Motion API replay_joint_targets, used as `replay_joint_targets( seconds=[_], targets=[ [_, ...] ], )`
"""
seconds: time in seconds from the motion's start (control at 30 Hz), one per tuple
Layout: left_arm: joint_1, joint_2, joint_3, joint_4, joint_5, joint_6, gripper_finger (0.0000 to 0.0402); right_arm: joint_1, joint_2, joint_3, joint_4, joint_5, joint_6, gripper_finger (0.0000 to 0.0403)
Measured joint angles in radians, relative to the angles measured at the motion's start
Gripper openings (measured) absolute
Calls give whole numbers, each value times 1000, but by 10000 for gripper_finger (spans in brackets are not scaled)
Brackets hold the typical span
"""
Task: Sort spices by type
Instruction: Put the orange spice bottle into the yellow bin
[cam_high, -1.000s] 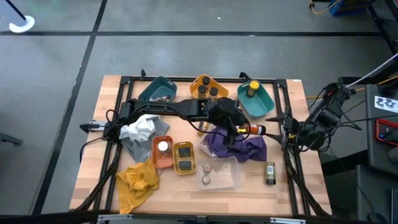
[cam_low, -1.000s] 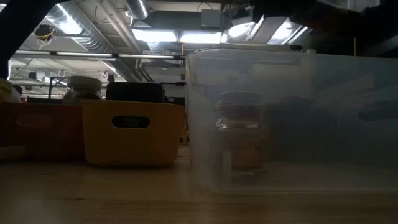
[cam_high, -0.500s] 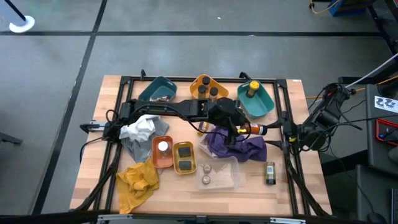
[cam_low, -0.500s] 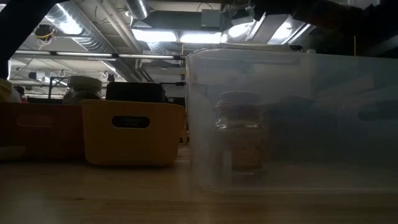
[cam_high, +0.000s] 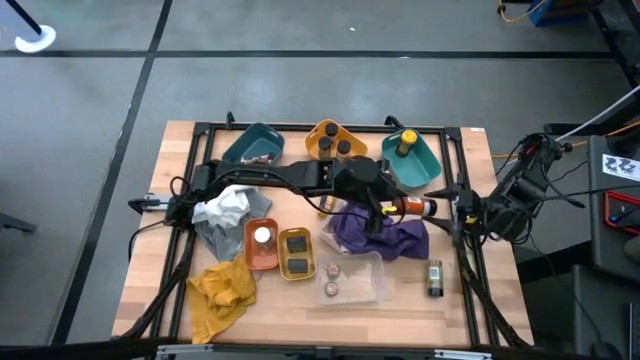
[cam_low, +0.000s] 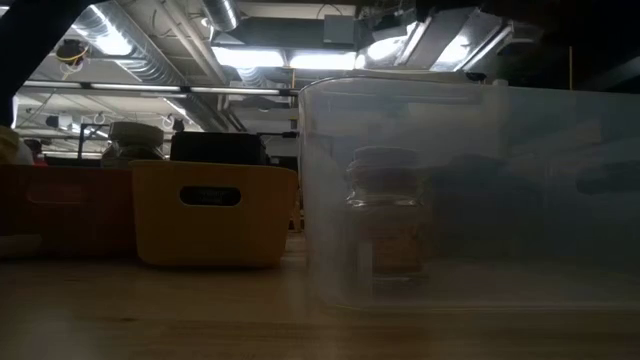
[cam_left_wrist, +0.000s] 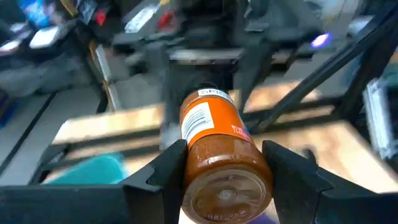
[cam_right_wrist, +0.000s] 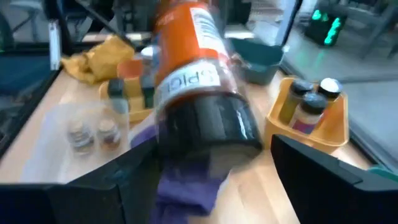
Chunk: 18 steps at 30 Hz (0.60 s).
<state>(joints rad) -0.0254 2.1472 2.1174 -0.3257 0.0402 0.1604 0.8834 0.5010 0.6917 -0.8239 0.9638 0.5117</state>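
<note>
table (cam_high: 470, 300): wood top, both arms meet just right of centre
left arm: reaches in from the left side across the middle
purple cloth (cam_high: 390, 240): crumpled, directly under the meeting point
clear tub (cam_high: 381, 291): near the front edge, two pale-lidded jars (cam_high: 332, 280) inside
teal tray (cam_high: 425, 168): back right, one yellow-lidded jar (cam_high: 407, 139) standing in it
left gripper (cam_high: 384, 207): clenched on the orange spice jar (cam_high: 408, 207) – fingers on both sides of its body, base end facing the wrist
right gripper (cam_right_wrist: 212, 143): fingers spread wide, flanking the jar's black-lid end; blurry, so can't say if either finger touches the lid
orange spice jar: lying level in the air above the purple cloth, between the two grippers, lid pointing at the right arm
loose jar (cam_high: 434, 277): on its side on bare wood, right of the clear tub – well apart from both grippers
</note>
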Motion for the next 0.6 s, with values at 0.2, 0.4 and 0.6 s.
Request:
replay_joint_targets(
  seconds=[0.2, 0.4, 0.6],
  targets=[
    [-2, 4, 0, 35, -5, 21, 169, 0, 0, 0, 21, 21, -25, 294],
    [-2, 1, 0, 35, -11, 26, 168, 0, -1, 0, 19, 58, -48, 294],
    [0, -1, 0, 36, -15, 48, 168, 1, -1, 0, 31, 81, -89, 294]
  ],
)
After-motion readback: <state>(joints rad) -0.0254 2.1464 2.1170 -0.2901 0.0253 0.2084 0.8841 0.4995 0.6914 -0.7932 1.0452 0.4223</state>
